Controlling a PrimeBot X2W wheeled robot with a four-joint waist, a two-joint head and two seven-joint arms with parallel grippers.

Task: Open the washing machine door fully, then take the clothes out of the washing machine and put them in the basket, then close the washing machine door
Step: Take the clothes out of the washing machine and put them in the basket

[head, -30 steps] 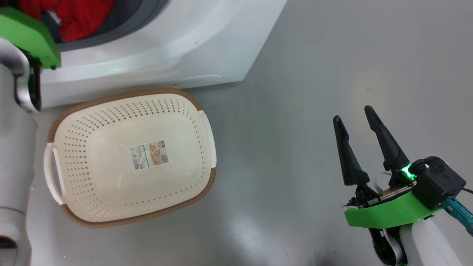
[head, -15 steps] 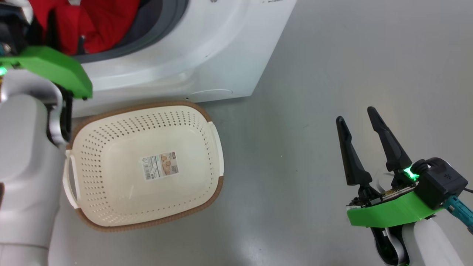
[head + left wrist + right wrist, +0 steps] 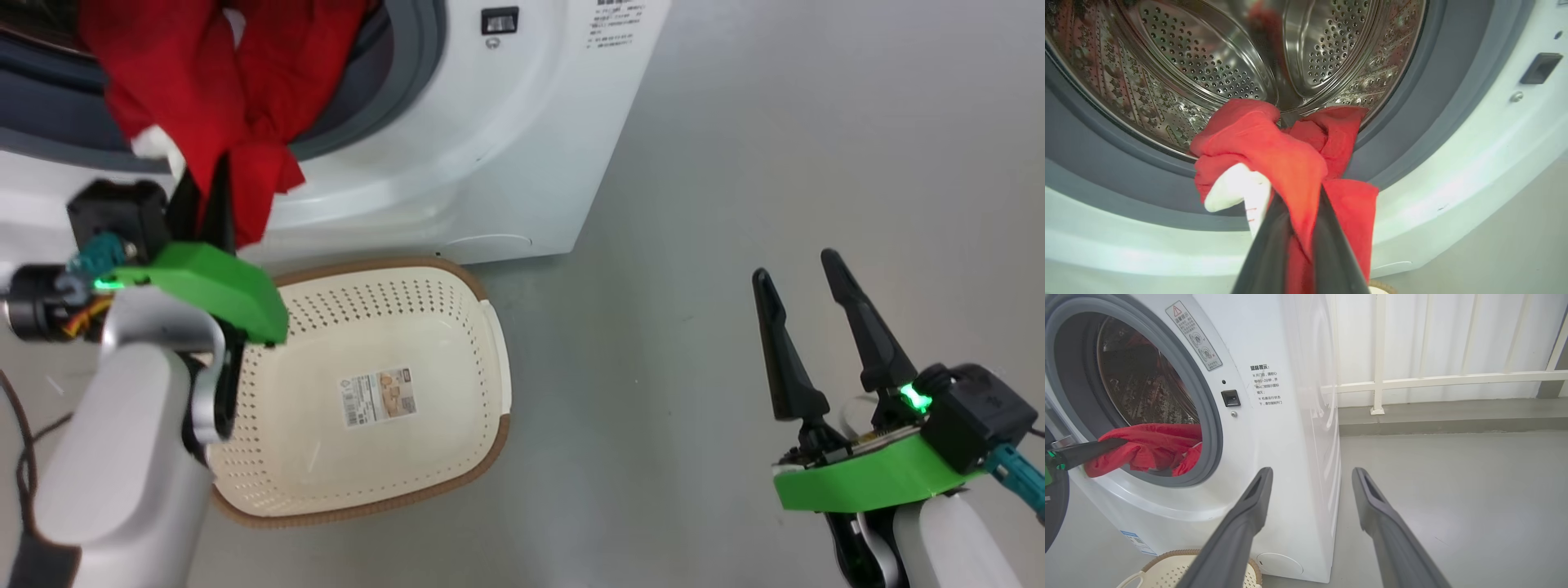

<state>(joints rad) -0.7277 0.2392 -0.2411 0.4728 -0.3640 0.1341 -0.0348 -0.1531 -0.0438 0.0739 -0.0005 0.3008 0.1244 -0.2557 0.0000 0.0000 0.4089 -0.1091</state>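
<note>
Clamps the clothes point(image 3: 204, 90) in the left gripper point(image 3: 204, 196) at the washing machine point(image 3: 506, 163) mouth, basket point(image 3: 375, 265) at five o'clock in the head view; holds the right gripper point(image 3: 796, 265) spread wide, empty.

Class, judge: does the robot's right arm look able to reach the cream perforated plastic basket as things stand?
Probably yes: bare grey floor lies between the open right gripper and the cream perforated basket; the left forearm overlaps just its far edge.

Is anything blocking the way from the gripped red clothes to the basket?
Nothing visible. The left gripper has its jaws pinching the clothes at the washing machine mouth. The basket sits open on the floor below, holding a paper label.
</note>
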